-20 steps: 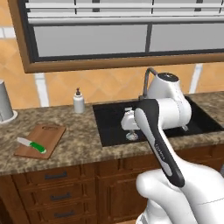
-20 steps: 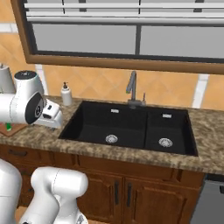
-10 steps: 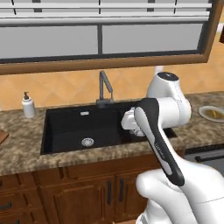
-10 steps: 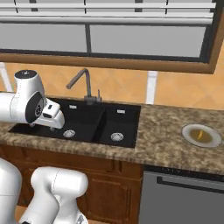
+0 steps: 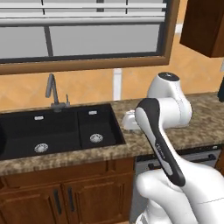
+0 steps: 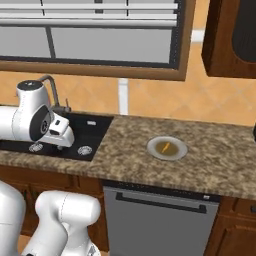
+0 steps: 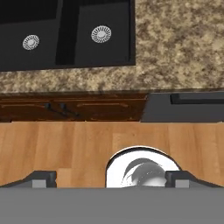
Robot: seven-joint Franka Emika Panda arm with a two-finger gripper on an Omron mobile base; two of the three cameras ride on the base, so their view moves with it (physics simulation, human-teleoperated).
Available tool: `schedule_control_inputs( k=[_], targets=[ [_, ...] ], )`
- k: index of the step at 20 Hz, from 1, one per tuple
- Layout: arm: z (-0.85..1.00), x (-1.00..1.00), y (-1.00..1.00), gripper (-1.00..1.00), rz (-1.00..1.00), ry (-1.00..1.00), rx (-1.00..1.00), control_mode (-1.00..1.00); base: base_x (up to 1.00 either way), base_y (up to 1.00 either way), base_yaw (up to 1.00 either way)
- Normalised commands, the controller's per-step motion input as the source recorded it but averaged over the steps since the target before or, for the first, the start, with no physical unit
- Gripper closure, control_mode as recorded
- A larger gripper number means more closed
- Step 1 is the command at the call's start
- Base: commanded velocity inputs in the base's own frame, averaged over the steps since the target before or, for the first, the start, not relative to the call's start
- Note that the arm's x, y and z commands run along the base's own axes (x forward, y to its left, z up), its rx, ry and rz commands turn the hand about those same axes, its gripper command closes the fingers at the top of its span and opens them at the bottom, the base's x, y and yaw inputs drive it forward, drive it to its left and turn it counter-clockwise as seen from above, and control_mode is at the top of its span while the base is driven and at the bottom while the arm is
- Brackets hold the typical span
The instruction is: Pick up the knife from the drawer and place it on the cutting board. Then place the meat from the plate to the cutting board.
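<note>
The robot's gripper is wide open and holds nothing. It hangs over the floor in front of the stone counter, beside the black sink. The round grey plate sits on the counter, well apart from the gripper. The little orange meat lies in the middle of the plate.

Speckled stone counter, matt black sink, glossy wooden cabinets, grey metal faucet.
</note>
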Motion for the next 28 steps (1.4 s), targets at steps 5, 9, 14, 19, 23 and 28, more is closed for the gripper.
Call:
schedule_control_inputs(
  k=[5,9,14,19,23,28],
  targets=[
    [0.00,0.00,0.00,-1.00,0.00,0.00,0.00,1.00,0.12,-0.70,0.00],
    [0.00,0.00,0.00,-1.00,0.00,0.00,0.00,1.00,0.34,-0.64,0.00],
    [0.00,0.00,0.00,-1.00,0.00,0.00,0.00,1.00,0.43,-0.48,0.00],
    [0.00,0.00,-0.19,-1.00,0.00,0.00,0.00,-1.00,0.02,-0.16,0.00],
    [0.00,0.30,-0.71,-1.00,0.00,0.01,0.00,-1.00,0.00,0.00,0.00],
    [-0.12,0.66,-0.58,-1.00,-0.06,0.03,0.00,-1.00,0.00,0.00,0.00]
  ],
)
